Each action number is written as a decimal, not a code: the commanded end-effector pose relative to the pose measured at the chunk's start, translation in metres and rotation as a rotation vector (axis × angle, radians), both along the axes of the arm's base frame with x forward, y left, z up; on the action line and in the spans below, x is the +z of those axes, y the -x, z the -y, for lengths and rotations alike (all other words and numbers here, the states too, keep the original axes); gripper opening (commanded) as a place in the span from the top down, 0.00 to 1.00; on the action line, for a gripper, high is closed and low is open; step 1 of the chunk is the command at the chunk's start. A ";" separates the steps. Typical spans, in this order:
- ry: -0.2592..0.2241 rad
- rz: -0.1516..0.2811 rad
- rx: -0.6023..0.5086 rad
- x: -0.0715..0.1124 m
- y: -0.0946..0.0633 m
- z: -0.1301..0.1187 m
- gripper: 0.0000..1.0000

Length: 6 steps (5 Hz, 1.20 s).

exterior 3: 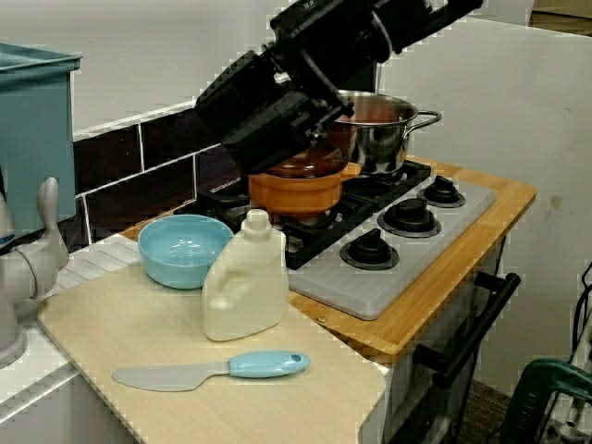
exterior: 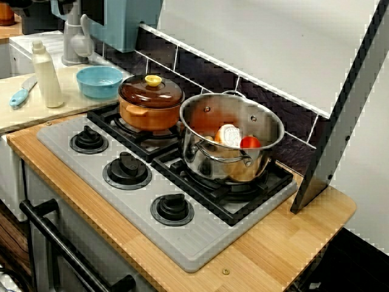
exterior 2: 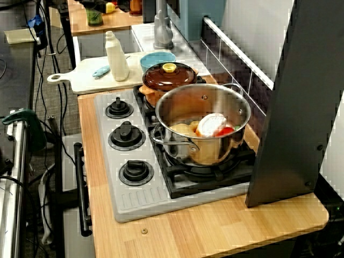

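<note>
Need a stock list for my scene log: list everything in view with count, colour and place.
steel pot: one, silver, burner beside orange pot.
food: several pieces, white, red, yellow, in steel pot.
orange pot: one, brown lid, burner nearest bowl.
bowl: one, blue, between bottle and orange pot.
bottle: one, cream, on board.
spatula: one, blue handle, grey blade, on board.
board: one, pale, beside stove.
stove: one, grey, on counter.
knobs: three, black, stove front.
counter: one, wood, under stove.
faucet: one, grey, behind board.
arm: one, black, top of side view.
gripper: one, black, arm's low end, before orange pot; jaws unclear.
</note>
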<state>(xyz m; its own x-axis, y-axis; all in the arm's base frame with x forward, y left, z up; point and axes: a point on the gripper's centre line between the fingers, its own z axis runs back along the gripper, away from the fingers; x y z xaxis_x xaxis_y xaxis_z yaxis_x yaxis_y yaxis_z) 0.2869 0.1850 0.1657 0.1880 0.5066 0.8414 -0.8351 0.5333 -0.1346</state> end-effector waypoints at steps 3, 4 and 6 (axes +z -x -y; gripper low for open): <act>0.173 -0.127 -0.068 0.037 -0.004 -0.007 0.00; 0.207 -0.149 -0.097 0.042 -0.006 -0.009 0.00; 0.261 -0.202 -0.167 0.045 -0.009 -0.008 0.00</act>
